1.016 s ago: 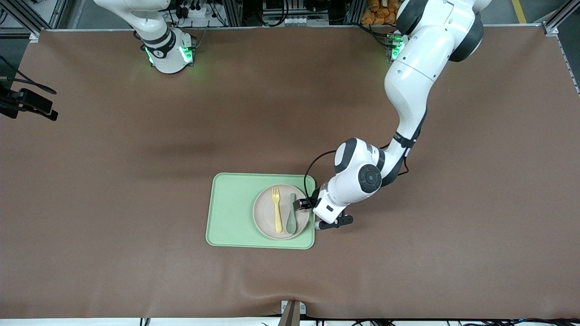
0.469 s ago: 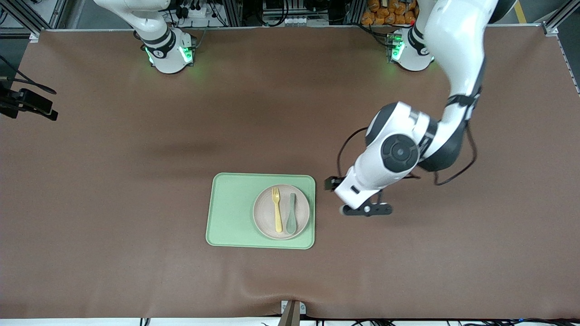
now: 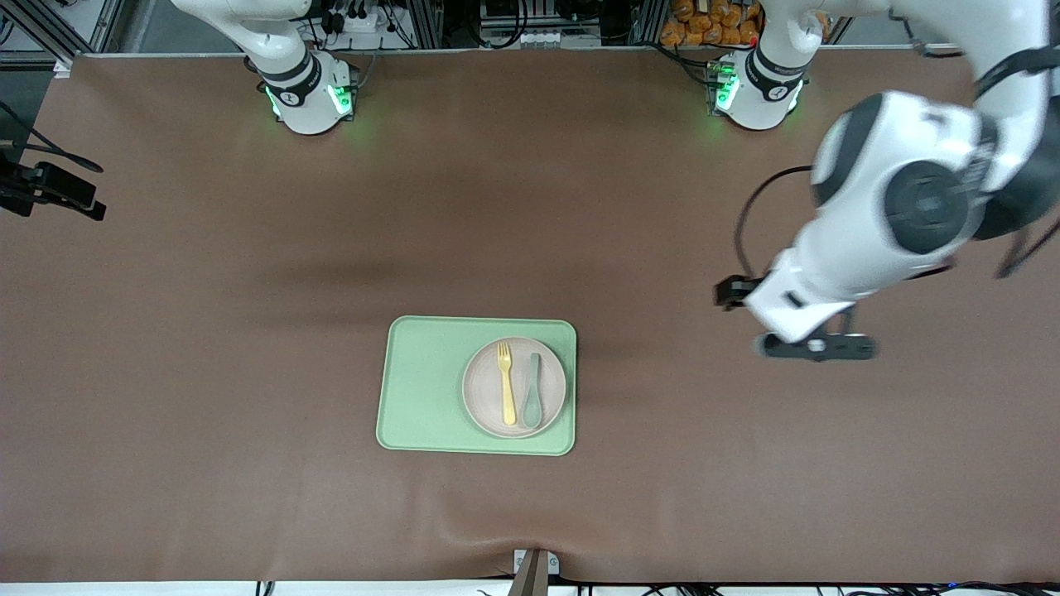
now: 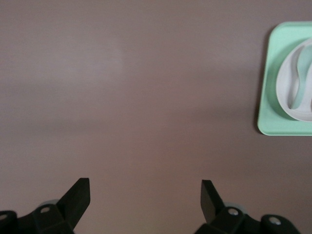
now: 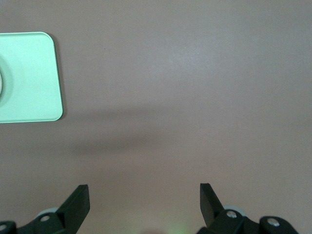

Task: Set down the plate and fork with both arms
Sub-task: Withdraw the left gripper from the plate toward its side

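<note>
The off-white plate (image 3: 484,389) sits on the light-green tray (image 3: 422,389), at the tray's end toward the left arm. The pale-yellow fork (image 3: 505,383) lies on the plate beside a teal spoon (image 3: 532,391). My left gripper (image 3: 727,292) is open and empty, up over bare table toward the left arm's end. Its wrist view (image 4: 145,195) shows the tray (image 4: 265,97), plate (image 4: 285,92) and spoon (image 4: 302,68) off to one side. My right gripper (image 5: 145,200) is open and empty over bare table, with a tray corner (image 5: 29,78) in view. Its fingers show at the edge of the front view.
Brown mat covers the table. My black right gripper (image 3: 50,190) juts in at the right arm's end. A small bracket (image 3: 534,571) sits at the table's nearest edge. The arm bases (image 3: 310,95) stand along the farthest edge.
My left gripper has drawn away from the spoon and plate, rising and swinging toward the left arm's end of the table, empty. Plate, fork and spoon stay put.
</note>
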Controlling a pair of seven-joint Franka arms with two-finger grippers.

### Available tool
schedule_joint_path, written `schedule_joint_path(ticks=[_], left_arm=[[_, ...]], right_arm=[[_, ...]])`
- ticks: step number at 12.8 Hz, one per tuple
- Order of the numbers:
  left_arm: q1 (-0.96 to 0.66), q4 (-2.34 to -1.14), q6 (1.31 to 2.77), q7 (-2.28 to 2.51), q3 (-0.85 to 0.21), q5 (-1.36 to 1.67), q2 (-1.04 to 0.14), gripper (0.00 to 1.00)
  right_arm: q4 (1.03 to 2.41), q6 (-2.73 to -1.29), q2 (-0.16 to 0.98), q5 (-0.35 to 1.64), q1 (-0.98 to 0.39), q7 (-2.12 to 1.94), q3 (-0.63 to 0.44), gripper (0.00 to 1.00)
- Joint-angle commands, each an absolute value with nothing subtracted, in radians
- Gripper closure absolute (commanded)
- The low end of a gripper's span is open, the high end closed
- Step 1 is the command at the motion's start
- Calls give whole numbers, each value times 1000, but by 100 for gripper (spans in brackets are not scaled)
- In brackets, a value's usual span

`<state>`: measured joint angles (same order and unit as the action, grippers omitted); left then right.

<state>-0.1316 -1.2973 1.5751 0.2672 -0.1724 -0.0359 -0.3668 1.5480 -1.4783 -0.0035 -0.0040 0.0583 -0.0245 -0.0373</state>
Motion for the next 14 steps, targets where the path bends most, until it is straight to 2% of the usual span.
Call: schedule_joint_path(ticks=[1, 3, 7, 9, 14], left_arm=[[-22, -1457, 1585, 224, -199, 5, -186, 0], [24, -1540, 1609, 190, -199, 32, -88, 0], [54, -1539, 1603, 184, -196, 38, -61, 0], [54, -1543, 1595, 184, -198, 40, -35, 0], [55, -1545, 1598, 186, -196, 43, -35, 0]], right_arm=[[1531, -1466, 3, 14, 81, -38, -25, 0], [1529, -1468, 3, 15, 75, -38, -23, 0], [1522, -1495, 41, 69, 77, -63, -23, 0], [1522, -1580, 116, 124, 43, -113, -17, 0], [1411, -1635, 285, 172, -102, -74, -18, 0]])
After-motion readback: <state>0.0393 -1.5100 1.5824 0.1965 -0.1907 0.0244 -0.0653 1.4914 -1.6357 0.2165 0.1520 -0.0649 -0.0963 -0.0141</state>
